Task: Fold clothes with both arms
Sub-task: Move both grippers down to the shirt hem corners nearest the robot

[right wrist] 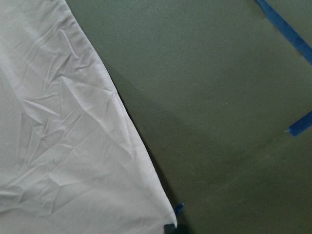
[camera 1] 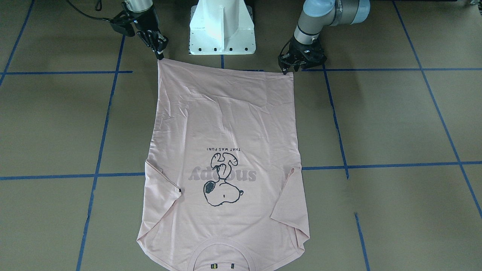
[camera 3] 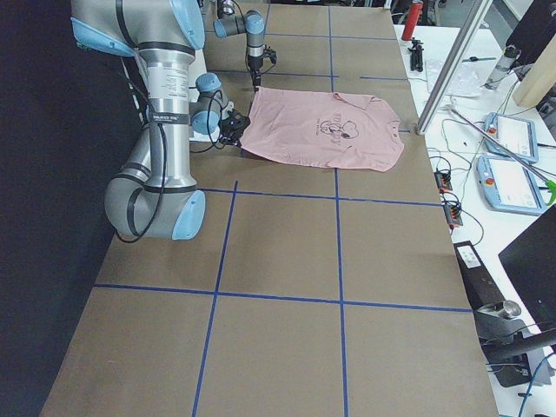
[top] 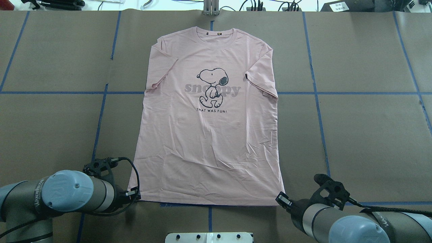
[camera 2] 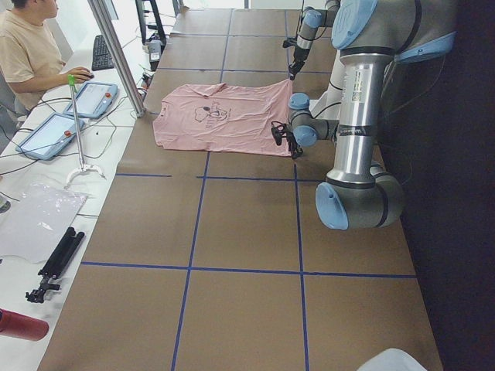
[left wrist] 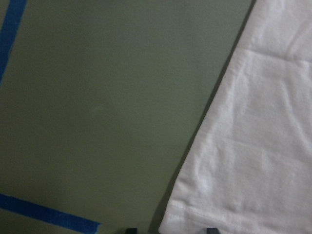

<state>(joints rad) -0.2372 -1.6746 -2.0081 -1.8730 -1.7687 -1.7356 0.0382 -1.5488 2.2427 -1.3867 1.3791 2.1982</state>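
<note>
**Two hem corners, one thin shirt**

The T-shirt [top: 209,135] lies flat and face up on the tabletop [top: 354,135]. Its collar [top: 216,33] is on the far side from me and its hem runs along my near edge. My left gripper [camera 1: 289,70] is down at one hem corner [left wrist: 170,222]. My wrist camera shows two dark fingertips [left wrist: 129,229] set apart with that corner between them, so those jaws stand parted and hold nothing. My right gripper [camera 1: 160,56] sits at the other hem corner [right wrist: 168,212]. From the front its fingers taper to a point there, and my wrist view shows two dark tips together at the cloth's edge. Those jaws are pinched.

I judge this cloth light, limp and thin. The creases across the lower body suggest it will drape, sag and slide rather than keep any shape. The stitched hem looks like the firmest part, so I should grip right at the corners, through both layers. A shallow pinch could slip off or catch only the top layer. Uneven lifting between my arms would likely skew the fold.
</note>
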